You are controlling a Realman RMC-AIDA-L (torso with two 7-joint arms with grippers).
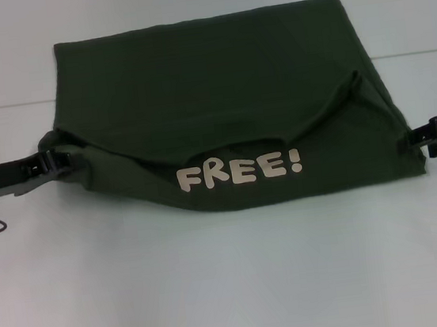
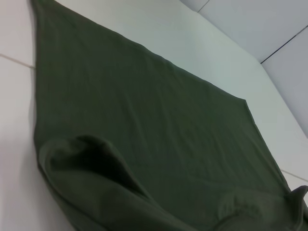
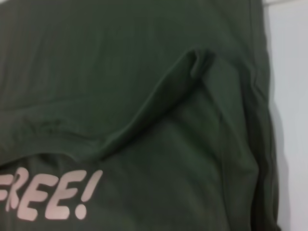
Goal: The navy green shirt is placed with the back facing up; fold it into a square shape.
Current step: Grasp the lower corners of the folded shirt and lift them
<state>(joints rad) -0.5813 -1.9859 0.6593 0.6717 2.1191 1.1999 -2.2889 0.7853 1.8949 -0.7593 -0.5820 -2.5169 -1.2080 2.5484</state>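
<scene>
White table [image 1: 234, 289], pale wall behind. Left gripper [image 1: 65, 161] raised at the navy green shirt's [image 1: 210, 93] left edge, fingers apparently clamped on its fabric. Shirt mid-table, folded, matte, soft; near flap showing cream "FREE!" lettering [image 1: 239, 170]. Right gripper [image 1: 416, 137] level at shirt's right corner, finger state unclear.

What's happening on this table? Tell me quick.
The robot is partway through folding the navy green shirt on the white table. The left gripper is at the shirt's left edge and the right gripper at its right edge, one on each side. The near part is turned over, showing a pale "FREE!" print, with a loose curved fold above it. The shape is not yet a neat square.
</scene>
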